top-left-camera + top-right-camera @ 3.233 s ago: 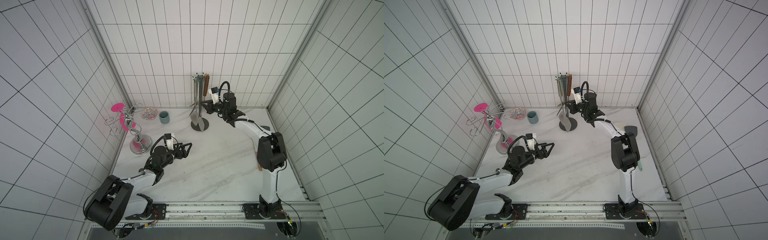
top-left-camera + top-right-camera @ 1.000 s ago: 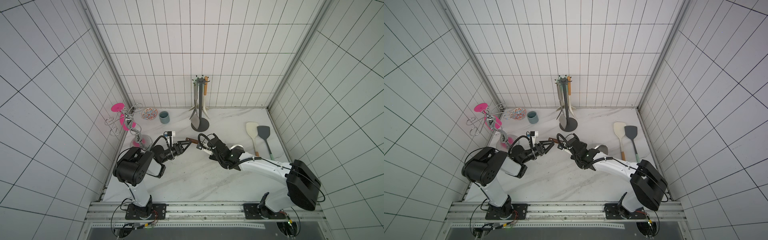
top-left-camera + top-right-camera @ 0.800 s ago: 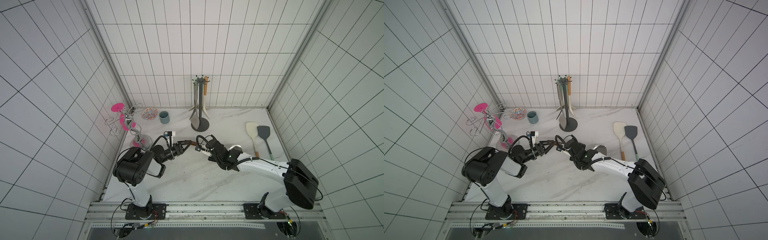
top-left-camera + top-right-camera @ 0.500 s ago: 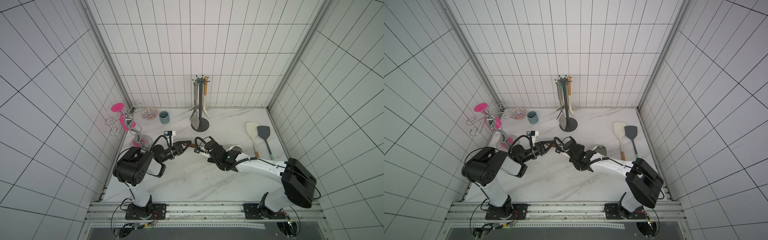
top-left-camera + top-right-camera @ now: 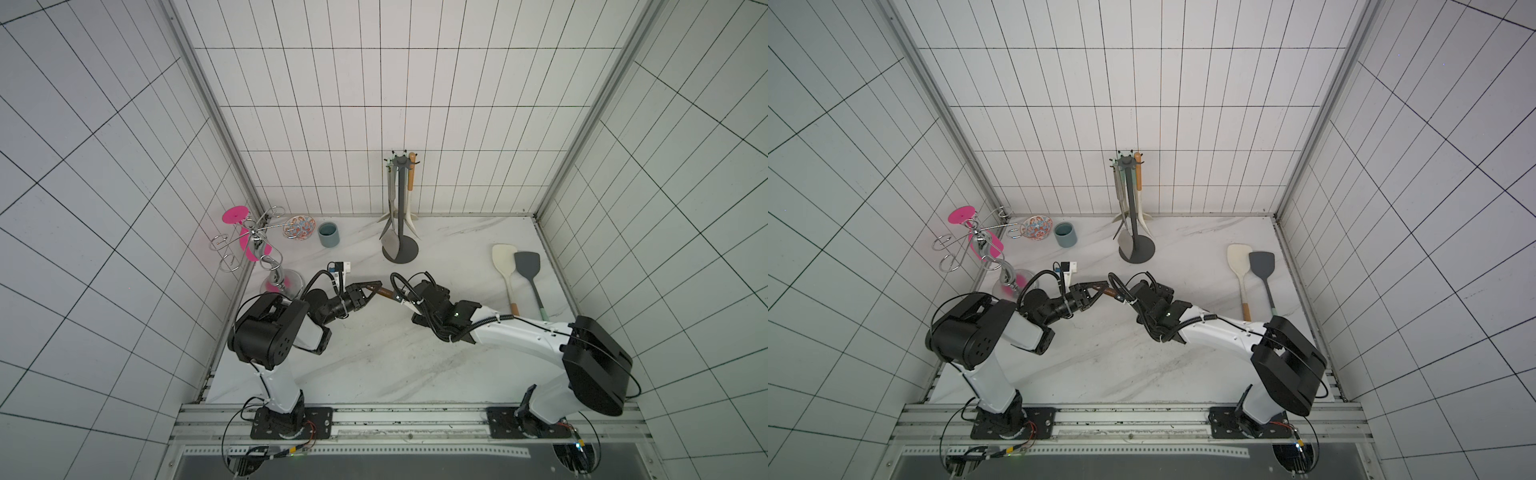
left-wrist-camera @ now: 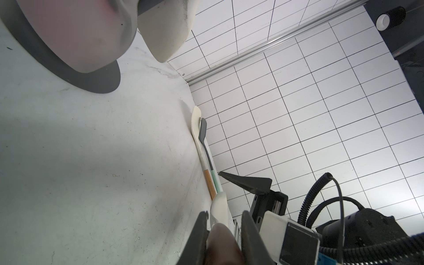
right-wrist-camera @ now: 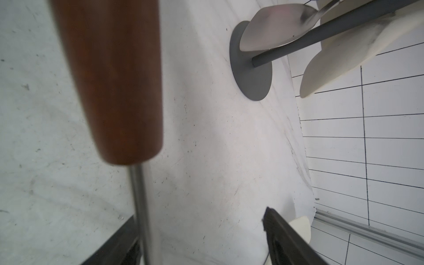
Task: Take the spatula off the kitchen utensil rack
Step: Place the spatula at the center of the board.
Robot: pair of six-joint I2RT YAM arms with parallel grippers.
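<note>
Top views high, facing back wall [image 5: 374, 104] (near-identical); wrist views close.

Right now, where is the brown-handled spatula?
In both top views: the spatula over table centre, held by the left gripper, in front of the kitchen utensil rack.

Six utensils, two stands, two robot arms, one cup and one bowl on one table [image 5: 374, 365].

Stands: one dark grey rack [image 5: 400, 195] and one chrome stand [image 5: 257, 241]. Three utensils hang on the rack: one metal turner [image 5: 390, 245] and two white-bladed ones [image 5: 410, 216] [image 5: 383, 217]. Two spatulas lie flat, one cream spatula [image 5: 504, 259] and one charcoal spatula [image 5: 527, 266]. One brown-handled spatula [image 5: 384, 292] is between the left arm [image 5: 270, 328] and the right arm [image 5: 519, 332]. There is one blue-grey cup [image 5: 328, 234] and one patterned bowl [image 5: 300, 226]. Pink glasses [image 5: 235, 216] hang on the chrome stand: at least two, exact number unclear.
</note>
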